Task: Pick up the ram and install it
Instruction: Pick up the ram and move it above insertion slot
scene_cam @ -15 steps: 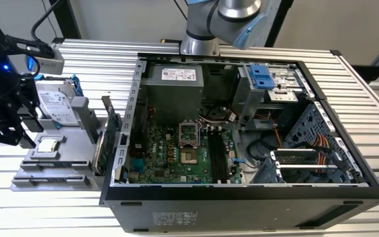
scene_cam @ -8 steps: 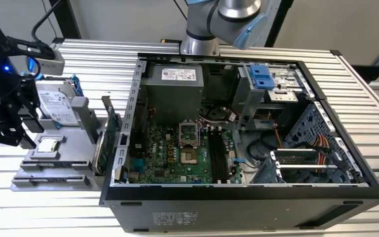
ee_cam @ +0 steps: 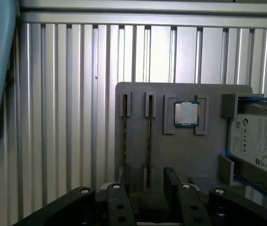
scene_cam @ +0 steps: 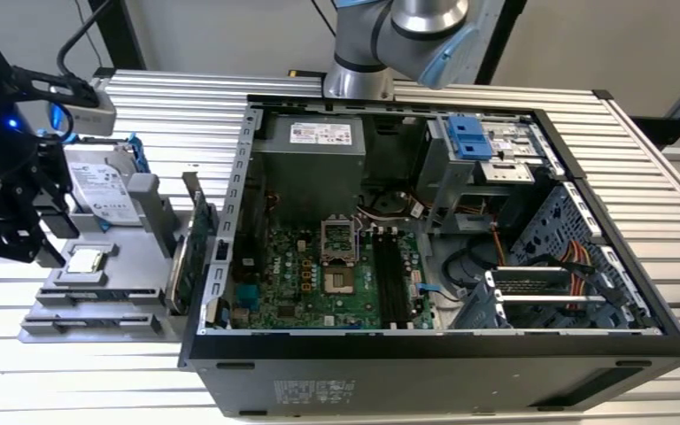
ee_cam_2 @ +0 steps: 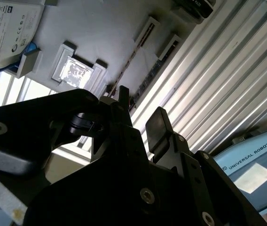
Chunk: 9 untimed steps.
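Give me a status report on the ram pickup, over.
Gripper open, holding nothing, above grey holder. Ram edge-up in its slot, not gripped. Processor alongside, apart from it.

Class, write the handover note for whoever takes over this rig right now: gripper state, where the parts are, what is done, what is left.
Gripper: open, holding nothing, above the gray holder beside the computer case.
Ram: edge-on in a holder slot, in line with the gap between the fingers; a second stick stands in the neighbouring slot.
Done: nothing; the ram is not yet gripped.
Left: the pick-up and the install; the motherboard's black slots look empty.
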Each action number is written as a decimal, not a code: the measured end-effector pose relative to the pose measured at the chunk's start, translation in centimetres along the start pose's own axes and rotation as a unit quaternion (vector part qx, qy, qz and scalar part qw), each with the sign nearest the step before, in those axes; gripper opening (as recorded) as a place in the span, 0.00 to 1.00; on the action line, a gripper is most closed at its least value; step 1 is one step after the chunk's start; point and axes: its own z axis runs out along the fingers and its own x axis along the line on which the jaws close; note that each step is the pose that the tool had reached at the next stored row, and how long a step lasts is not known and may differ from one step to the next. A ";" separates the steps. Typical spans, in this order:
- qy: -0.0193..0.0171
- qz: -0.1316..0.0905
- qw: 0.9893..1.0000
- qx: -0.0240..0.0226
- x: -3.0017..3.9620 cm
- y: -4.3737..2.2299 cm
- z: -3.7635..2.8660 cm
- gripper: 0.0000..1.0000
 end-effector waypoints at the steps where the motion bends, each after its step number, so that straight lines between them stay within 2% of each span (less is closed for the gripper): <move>1: 0.000 0.000 1.000 0.000 0.00 0.00 0.02 1.00; 5: 0.000 0.000 1.000 0.000 -0.01 0.03 0.21 1.00; 6: 0.000 0.000 1.000 0.000 0.00 0.09 0.66 1.00; 9: 0.000 0.000 1.000 0.000 0.02 0.11 1.04 1.00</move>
